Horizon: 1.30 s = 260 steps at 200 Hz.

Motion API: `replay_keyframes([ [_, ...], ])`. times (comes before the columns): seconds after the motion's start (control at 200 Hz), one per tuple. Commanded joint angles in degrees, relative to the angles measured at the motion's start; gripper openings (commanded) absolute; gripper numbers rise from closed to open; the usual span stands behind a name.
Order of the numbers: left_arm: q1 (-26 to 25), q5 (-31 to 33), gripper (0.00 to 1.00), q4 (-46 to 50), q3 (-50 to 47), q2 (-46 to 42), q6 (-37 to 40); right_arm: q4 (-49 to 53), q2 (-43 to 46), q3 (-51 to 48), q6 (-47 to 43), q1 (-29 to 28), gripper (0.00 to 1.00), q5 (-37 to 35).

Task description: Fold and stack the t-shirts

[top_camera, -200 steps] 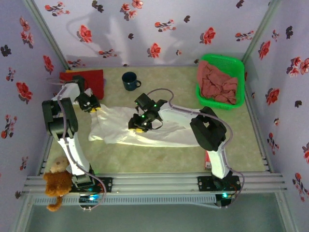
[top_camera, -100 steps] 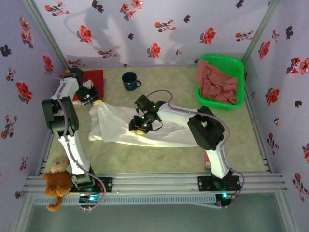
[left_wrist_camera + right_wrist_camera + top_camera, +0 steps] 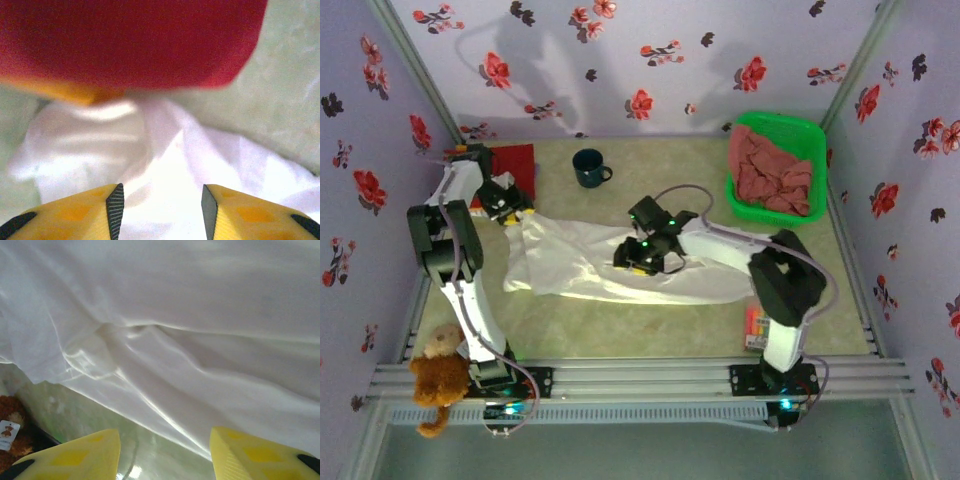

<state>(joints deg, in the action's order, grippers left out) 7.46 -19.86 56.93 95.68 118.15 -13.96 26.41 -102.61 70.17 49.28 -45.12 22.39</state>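
White t-shirt [image 3: 575,265]: it is lying spread across the middle of the table [image 3: 620,335], its long side running left to right, thin and rumpled.
Its surface: the right wrist view is showing the cloth [image 3: 190,340] rising in soft ridges with a pale sheen (one edge is draping down onto the bare tabletop).
Its left end: in the left wrist view the white cloth [image 3: 165,160] is bunching up just beside the red t-shirt [image 3: 130,40].
Red t-shirt [image 3: 516,164]: it is lying flat at the far left corner of the table, plain in colour.
Pink t-shirts [image 3: 772,178]: they are sitting heaped and crumpled in the green basket [image 3: 776,121] at the far right.
Left gripper [image 3: 510,210]: it is hovering over the white shirt's far left corner, fingers [image 3: 116,205] standing apart with nothing between them.
Right gripper [image 3: 638,262]: it is hanging over the middle of the white shirt, fingers [image 3: 100,450] spread and gripping nothing; whether the tips are brushing the cloth I cannot tell.
Mug [image 3: 588,167]: it is standing upright beyond the white shirt, apart from it.
Teddy bear [image 3: 438,375]: it is sitting at the near left edge, by the left arm's base.
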Motion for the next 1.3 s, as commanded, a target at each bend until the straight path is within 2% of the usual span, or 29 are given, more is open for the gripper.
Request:
replay_keyframes([
  [0.0, 0.8, 3.27, 0.48, 6.23, -5.35, -7.85, 1.11, 0.56, 5.68, -6.19, 1.69, 1.46, 0.53, -3.28],
  [0.105, 0.93, 5.33, 0.48, 7.82, -13.21, -13.9, -1.83, -2.14, 9.41, -12.67, 3.58, 2.01, 0.53, -2.92],
  [0.26, 2.04, 5.12, 0.49, 7.49, -24.34, -20.16, -7.4, -7.57, 11.81, -19.88, 6.28, 2.59, 0.54, -1.5],
  [0.49, 2.86, -1.4, 0.5, -1.84, -34.35, -22.94, -13.13, -10.38, 12.79, -25.29, 5.07, 7.89, 0.55, 1.4],
  [0.645, 2.82, -0.17, 0.5, -5.77, -36.68, -19.96, -15.63, -9.56, 11.35, -26.7, 2.82, 11.98, 0.56, 4.01],
  [0.8, 3.64, 5.54, 0.52, -4.68, -37.78, -19.84, -14.43, -7.21, 9.51, -28.59, 2.06, 15.3, 0.56, 5.33],
  [1.025, 7.03, 7.98, 0.54, -1.01, -38.9, -20.5, -11.06, -3.24, 11.49, -30.98, 0.5, 19.48, 0.55, 3.92],
  [1.175, 7.21, 8.0, 0.54, -0.8, -39.25, -19.91, -10.24, 0.01, 13.52, -30.88, -0.5, 20.82, 0.56, 1.72],
  [1.295, 7.26, 3.98, 0.52, -0.99, -39.93, -22.18, -10.38, -1.22, 14.97, -31.18, -0.24, 20.78, 0.56, 3.44],
])
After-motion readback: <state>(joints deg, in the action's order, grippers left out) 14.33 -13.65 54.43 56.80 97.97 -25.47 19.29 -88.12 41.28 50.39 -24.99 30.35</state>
